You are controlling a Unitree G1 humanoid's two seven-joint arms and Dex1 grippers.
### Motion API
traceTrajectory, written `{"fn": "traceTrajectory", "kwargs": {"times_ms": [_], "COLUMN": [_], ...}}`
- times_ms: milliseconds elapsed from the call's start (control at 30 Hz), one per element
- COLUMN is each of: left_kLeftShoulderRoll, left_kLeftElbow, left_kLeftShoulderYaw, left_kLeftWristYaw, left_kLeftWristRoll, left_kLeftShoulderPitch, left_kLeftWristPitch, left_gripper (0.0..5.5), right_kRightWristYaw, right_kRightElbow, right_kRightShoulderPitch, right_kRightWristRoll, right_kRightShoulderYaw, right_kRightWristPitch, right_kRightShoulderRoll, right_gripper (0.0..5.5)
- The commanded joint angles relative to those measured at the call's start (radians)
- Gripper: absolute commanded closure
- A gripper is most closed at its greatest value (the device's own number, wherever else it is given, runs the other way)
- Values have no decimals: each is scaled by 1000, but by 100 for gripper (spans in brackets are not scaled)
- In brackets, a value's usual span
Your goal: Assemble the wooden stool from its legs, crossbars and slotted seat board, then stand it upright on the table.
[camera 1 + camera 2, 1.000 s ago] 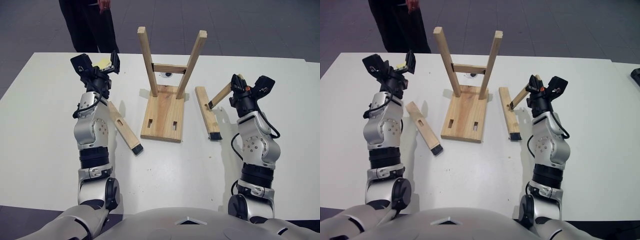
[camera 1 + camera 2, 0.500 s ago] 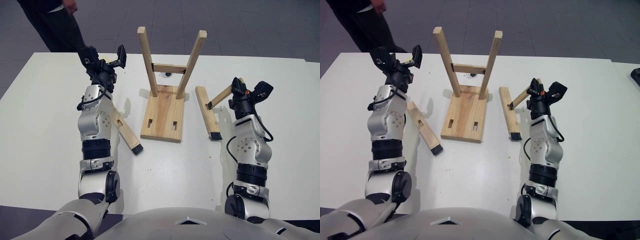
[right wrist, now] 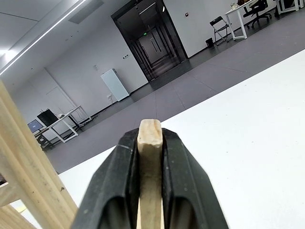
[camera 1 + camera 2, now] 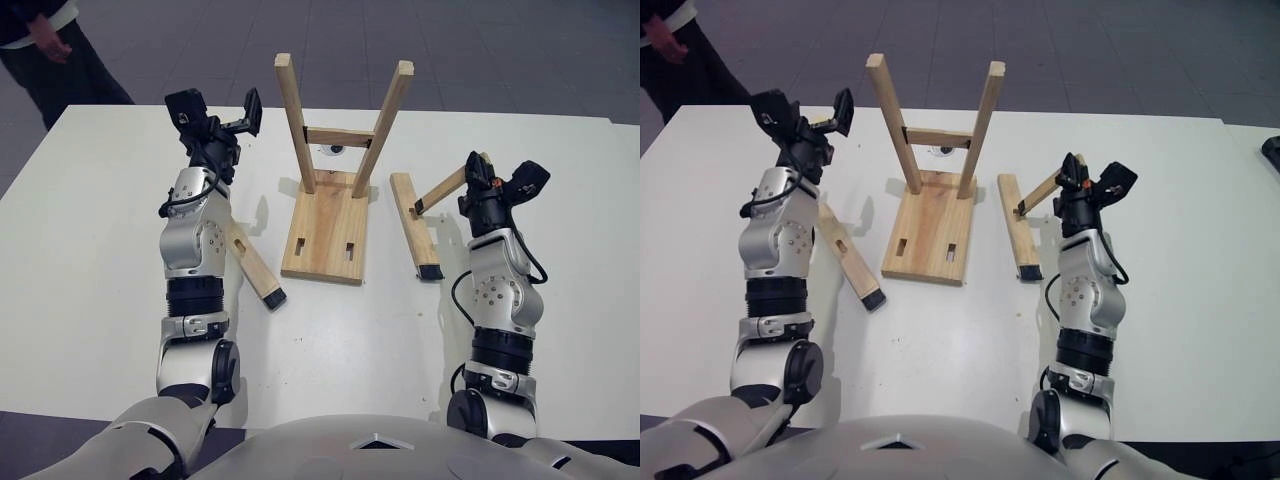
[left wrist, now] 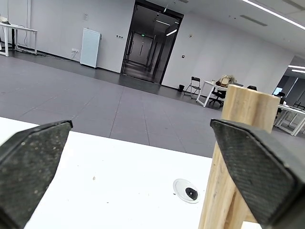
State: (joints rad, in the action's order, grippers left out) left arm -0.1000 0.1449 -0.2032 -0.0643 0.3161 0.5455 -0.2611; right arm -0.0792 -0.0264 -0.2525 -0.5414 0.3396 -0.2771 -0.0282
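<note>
Right wrist view has the right end effector (image 3: pixel 150 148) closed on a crossbar (image 4: pixel 441 190), whose far end sits in a loose leg (image 4: pixel 415 238) at 3 o'clock of the seat board (image 4: pixel 325 225). The left end effector (image 5: pixel 140 126) hangs wide open at 10 o'clock. The second leg pair is not yet joined. Next, the left should descend onto the other leg (image 4: pixel 252 265) at 9 o'clock.

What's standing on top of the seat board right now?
Two upright legs stand at its far end, joined by a crossbar. The two near slots are empty. How deep the leg ends sit in the seat board is hidden.
</note>
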Motion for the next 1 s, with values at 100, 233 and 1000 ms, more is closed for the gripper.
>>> {"fn": "traceTrajectory", "kwargs": {"times_ms": [100,233,1000], "left_kLeftShoulderRoll": [-10,-9,0], "left_kLeftElbow": [11,13,9], "left_kLeftShoulderYaw": [3,6,38], "left_kLeftWristYaw": [-7,-13,-22], "left_kLeftWristRoll": [-12,-16,-43], "left_kLeftShoulderPitch": [21,23,25], "left_kLeftWristPitch": [2,-1,6], "left_gripper": [10,10,10], "right_kRightWristYaw": [4,4,11], "right_kRightElbow": [-4,-20,70], "right_kRightShoulderPitch": [21,30,19], "right_kRightWristRoll": [-9,-15,112], "right_kRightShoulderYaw": [-6,-11,-86], "right_kRightWristPitch": [-14,-13,35], "right_kRightShoulderRoll": [8,18,-11], "right_gripper": [509,509,509]}}
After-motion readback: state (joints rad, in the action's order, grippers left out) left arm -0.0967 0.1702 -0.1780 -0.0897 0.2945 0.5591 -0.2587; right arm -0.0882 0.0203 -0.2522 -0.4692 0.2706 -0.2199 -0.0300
